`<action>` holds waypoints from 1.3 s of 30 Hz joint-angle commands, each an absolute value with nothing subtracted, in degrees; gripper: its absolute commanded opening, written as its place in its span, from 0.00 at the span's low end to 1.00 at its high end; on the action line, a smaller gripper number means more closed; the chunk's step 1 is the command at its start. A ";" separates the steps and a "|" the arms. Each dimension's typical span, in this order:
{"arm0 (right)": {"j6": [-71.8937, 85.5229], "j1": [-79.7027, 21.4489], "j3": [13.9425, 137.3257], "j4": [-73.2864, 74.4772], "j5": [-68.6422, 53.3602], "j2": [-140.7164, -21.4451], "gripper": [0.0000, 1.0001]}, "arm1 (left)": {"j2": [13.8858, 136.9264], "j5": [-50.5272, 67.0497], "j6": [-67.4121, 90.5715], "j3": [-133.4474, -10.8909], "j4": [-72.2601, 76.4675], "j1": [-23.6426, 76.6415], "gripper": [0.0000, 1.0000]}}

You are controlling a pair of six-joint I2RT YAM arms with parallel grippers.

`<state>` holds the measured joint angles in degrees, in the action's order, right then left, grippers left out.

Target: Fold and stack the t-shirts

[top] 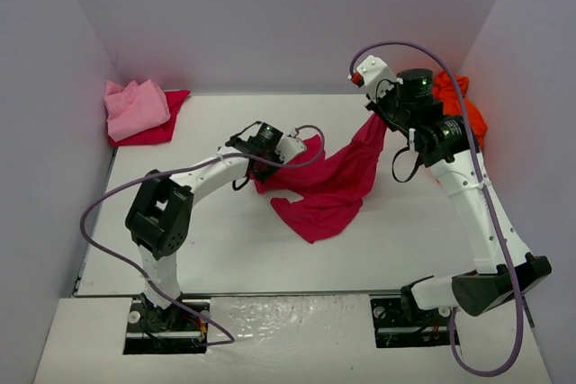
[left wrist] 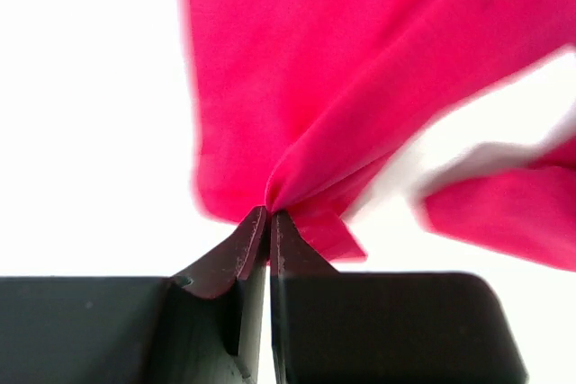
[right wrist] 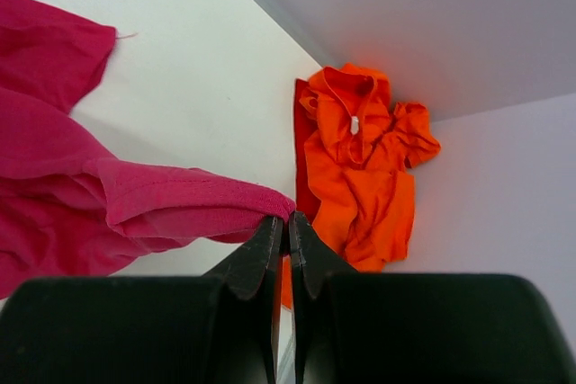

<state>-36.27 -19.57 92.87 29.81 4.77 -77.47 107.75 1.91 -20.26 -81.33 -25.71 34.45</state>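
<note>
A crimson-magenta soft cloth t-shirt (top: 328,182) hangs stretched between two robot arms over the middle of a white table (top: 225,240); its lower part drapes onto the tabletop and spreads toward the near edge. The left gripper (left wrist: 270,213) has its dark fingers pressed together on a bunched fold at the shirt's left edge; the cloth fans out from the pinch. The right gripper (right wrist: 288,219), raised higher toward the far right, pinches a hem of the same shirt between its closed fingertips; the fabric slopes down from it to the left. A crumpled bright orange cloth t-shirt (right wrist: 360,168) lies in the far right corner against the wall, apart from the held shirt. In the far left corner a bundled light pink cloth t-shirt (top: 135,105) sits on top of another crimson piece of cloth (top: 171,119) — only that cloth's near and right edges show.
</note>
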 commanded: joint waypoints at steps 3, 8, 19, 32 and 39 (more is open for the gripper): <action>-37.91 -19.12 89.73 11.19 19.01 -77.09 0.00 | 92.41 -9.16 -23.06 -96.92 -25.56 23.75 0.00; -37.97 -17.05 89.56 0.36 27.53 -76.94 0.00 | 86.49 -12.22 -25.39 -107.42 -28.42 17.41 0.00; -29.60 -13.62 92.29 -4.62 25.35 -71.11 0.00 | 74.57 -9.50 -25.37 -116.21 -37.98 14.20 0.00; -26.51 -10.72 110.72 4.94 21.80 -71.83 0.00 | 74.76 -2.03 -26.78 -140.75 -49.50 13.45 0.00; -25.39 -11.15 117.75 8.72 20.13 -74.15 0.00 | 78.92 2.97 -26.85 -147.89 -54.05 13.91 0.00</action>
